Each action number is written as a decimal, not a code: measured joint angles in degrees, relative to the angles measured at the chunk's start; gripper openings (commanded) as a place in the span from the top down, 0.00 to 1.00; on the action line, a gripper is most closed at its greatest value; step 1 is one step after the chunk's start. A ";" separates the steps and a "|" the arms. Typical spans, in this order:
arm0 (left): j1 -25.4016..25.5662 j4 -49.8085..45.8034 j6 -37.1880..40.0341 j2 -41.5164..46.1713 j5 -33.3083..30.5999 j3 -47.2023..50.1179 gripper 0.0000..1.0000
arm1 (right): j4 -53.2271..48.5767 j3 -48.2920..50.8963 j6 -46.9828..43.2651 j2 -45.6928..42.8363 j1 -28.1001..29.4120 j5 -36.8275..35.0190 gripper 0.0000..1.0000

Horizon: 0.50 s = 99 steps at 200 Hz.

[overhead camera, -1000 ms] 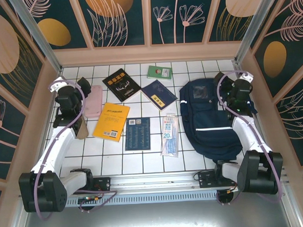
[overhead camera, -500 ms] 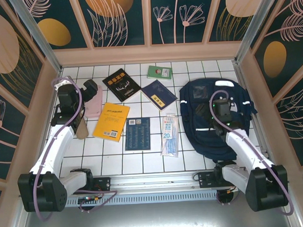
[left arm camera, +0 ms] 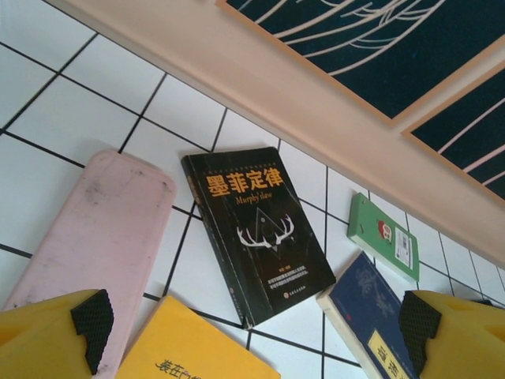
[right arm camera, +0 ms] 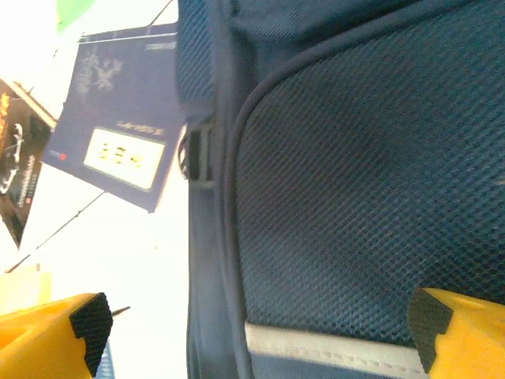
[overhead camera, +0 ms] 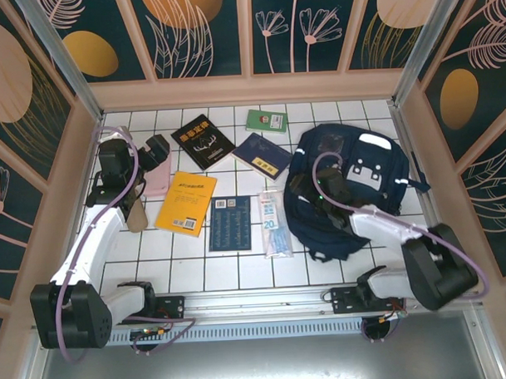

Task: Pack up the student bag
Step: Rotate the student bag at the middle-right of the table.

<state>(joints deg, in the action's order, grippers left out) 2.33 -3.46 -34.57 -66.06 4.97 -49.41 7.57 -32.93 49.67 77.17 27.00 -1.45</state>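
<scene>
The student bag (overhead camera: 361,181) is a navy backpack with white patches, lying at the right of the tiled floor. Its mesh pocket (right arm camera: 363,181) and a white stripe (right arm camera: 331,347) are close up in the right wrist view. My right gripper (overhead camera: 298,189) hangs open low over the bag's left edge, and between its yellow fingers (right arm camera: 256,332) there is only fabric. My left gripper (overhead camera: 158,149) stands open and empty above the pink pencil case (left arm camera: 95,229), with the black book (left arm camera: 260,229) ahead of its fingers (left arm camera: 252,335).
Left of the bag lie a navy book (overhead camera: 263,156), a green booklet (overhead camera: 266,121), a yellow book (overhead camera: 186,203), a dark blue booklet (overhead camera: 229,223) and a clear plastic pack (overhead camera: 273,224). A brown object (overhead camera: 136,214) sits by the left wall.
My right arm has swung from the bag's far right side across to its left edge. The bag has shifted left and bunched up, nudging the plastic pack. The left gripper moved slightly.
</scene>
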 measured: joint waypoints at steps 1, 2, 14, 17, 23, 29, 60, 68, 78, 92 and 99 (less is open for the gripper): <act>0.04 0.00 0.02 -0.02 0.04 -0.02 0.05 | 0.04 -0.42 0.00 0.57 0.04 0.11 0.01; 0.04 -0.02 0.02 -0.04 0.11 -0.02 0.05 | 0.09 -0.63 0.02 0.81 0.07 0.17 0.01; 0.26 -0.48 0.22 -0.11 0.68 -0.04 0.05 | 0.81 -4.83 0.17 5.40 0.39 1.11 0.01; 0.33 -0.68 0.24 -0.11 0.81 -0.04 0.05 | 0.83 -5.81 0.24 6.32 0.44 1.22 0.01; 0.48 -1.09 0.44 -0.11 1.07 -0.07 0.06 | 0.76 -7.96 0.22 8.33 0.50 1.68 0.01; 0.70 -1.40 0.50 -0.11 1.25 -0.09 0.07 | 0.50 -10.25 0.02 10.29 0.55 2.21 0.01; 2.03 -2.93 0.61 -0.09 2.25 -0.11 0.09 | -2.58 -19.04 -2.29 14.56 0.85 3.28 0.01; 2.78 -3.30 0.55 -0.04 2.29 -0.09 0.09 | -4.00 -20.63 -3.39 14.47 0.85 2.97 0.01; 3.89 -3.48 0.31 0.02 2.36 -0.09 0.11 | -5.70 -22.45 -4.92 14.23 0.83 2.43 0.01; 5.99 -3.48 -0.52 0.09 2.47 -0.07 0.11 | -8.24 -23.58 -7.43 13.11 0.39 1.05 0.01; 7.54 -3.34 -1.18 0.09 2.58 0.11 0.11 | -9.79 -23.58 -8.72 12.04 -0.15 0.35 0.01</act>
<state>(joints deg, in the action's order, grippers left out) 9.87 -6.81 -35.75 -65.98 7.55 -49.30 -2.22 -56.51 40.95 89.21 26.85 -1.10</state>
